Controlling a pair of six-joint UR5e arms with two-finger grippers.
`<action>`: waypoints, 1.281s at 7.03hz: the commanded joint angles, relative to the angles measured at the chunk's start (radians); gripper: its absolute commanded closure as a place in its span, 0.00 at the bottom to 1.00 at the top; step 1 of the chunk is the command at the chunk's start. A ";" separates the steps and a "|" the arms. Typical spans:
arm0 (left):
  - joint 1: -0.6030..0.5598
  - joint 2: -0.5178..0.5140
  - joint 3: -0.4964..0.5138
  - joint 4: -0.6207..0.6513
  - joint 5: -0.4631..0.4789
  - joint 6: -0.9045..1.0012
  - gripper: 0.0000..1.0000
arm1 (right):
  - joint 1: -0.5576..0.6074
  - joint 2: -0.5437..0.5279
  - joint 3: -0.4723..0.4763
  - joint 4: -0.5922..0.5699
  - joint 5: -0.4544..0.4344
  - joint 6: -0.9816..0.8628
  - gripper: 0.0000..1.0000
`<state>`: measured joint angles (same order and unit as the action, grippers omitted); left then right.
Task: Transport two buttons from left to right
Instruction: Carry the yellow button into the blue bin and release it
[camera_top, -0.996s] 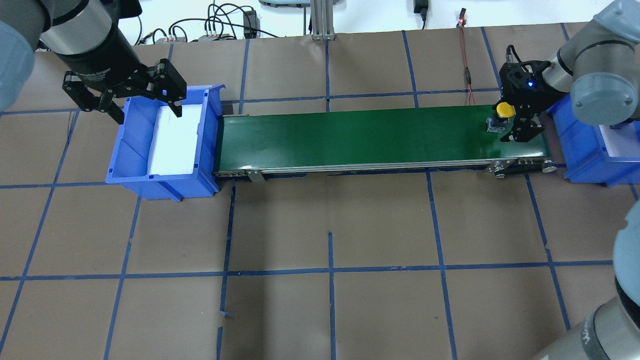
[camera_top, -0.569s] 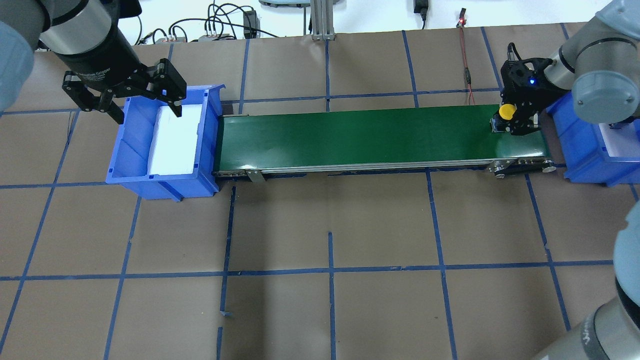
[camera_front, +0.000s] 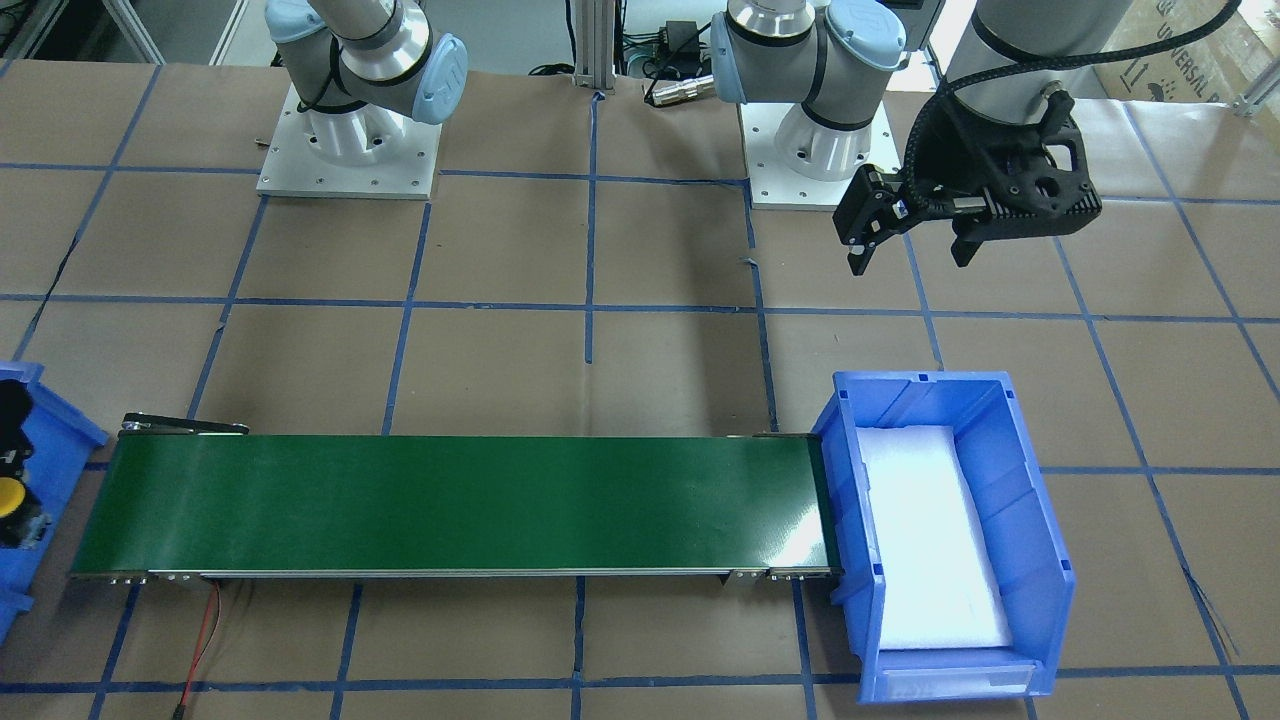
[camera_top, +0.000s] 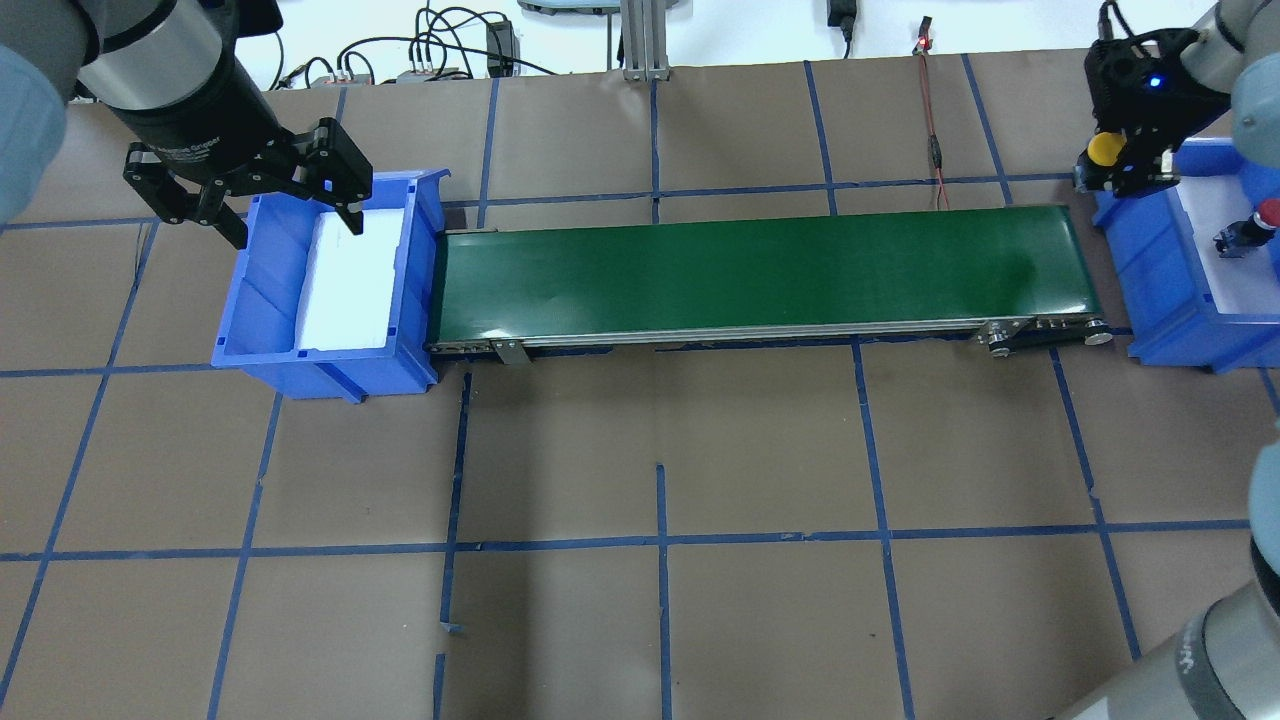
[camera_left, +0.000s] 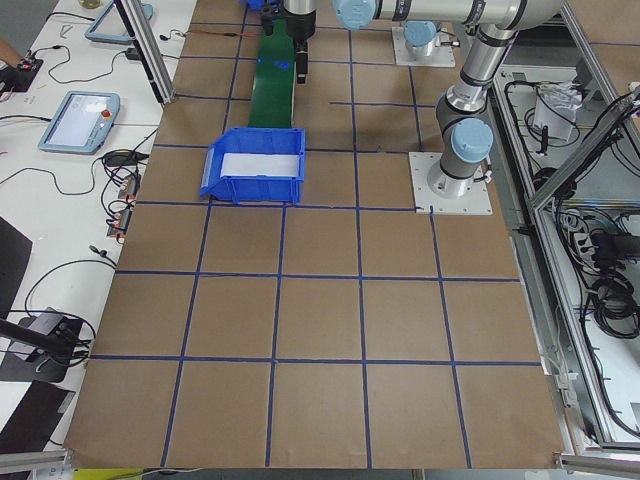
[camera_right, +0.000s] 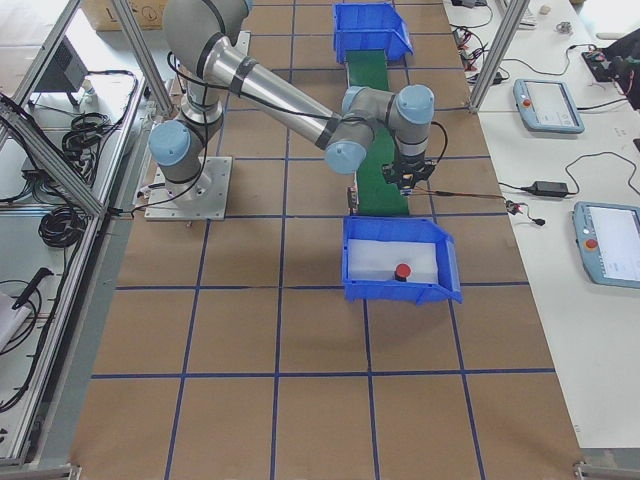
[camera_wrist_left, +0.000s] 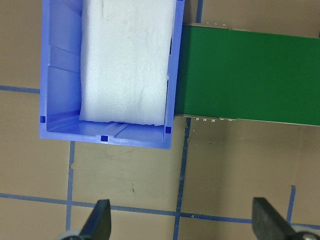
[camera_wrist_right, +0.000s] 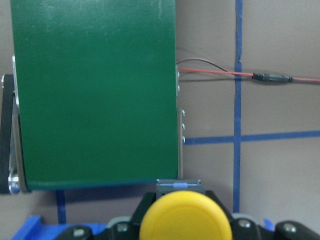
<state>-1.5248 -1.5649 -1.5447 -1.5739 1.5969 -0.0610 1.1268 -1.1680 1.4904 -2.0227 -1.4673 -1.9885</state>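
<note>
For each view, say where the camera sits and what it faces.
Front: across the table, facing robot; left tool.
Overhead: behind robot, looking down; right tool grips yellow button.
Left: table end, along belt; left arm near.
Right: opposite end; right arm near.
Left wrist: above bin; fingertips.
Right wrist: above belt; right tool, yellow button.
Both wrists share the belt.

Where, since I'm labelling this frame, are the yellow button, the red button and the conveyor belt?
yellow button (camera_top: 1103, 148): overhead exterior view, on its round cap.
red button (camera_right: 402, 271): exterior right view, on its red cap.
conveyor belt (camera_top: 760, 270): overhead exterior view, middle of the green surface.
</note>
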 joint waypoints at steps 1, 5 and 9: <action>0.000 0.000 0.000 0.000 0.000 0.000 0.00 | -0.123 0.069 -0.079 0.053 -0.007 -0.082 0.88; 0.000 -0.001 0.000 0.000 0.000 0.001 0.00 | -0.162 0.151 -0.131 0.071 -0.001 -0.164 0.88; 0.000 0.000 0.000 0.000 0.000 0.001 0.00 | -0.194 0.218 -0.104 0.058 0.038 -0.251 0.87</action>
<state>-1.5248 -1.5659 -1.5447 -1.5738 1.5968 -0.0610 0.9436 -0.9716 1.3815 -1.9563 -1.4264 -2.2059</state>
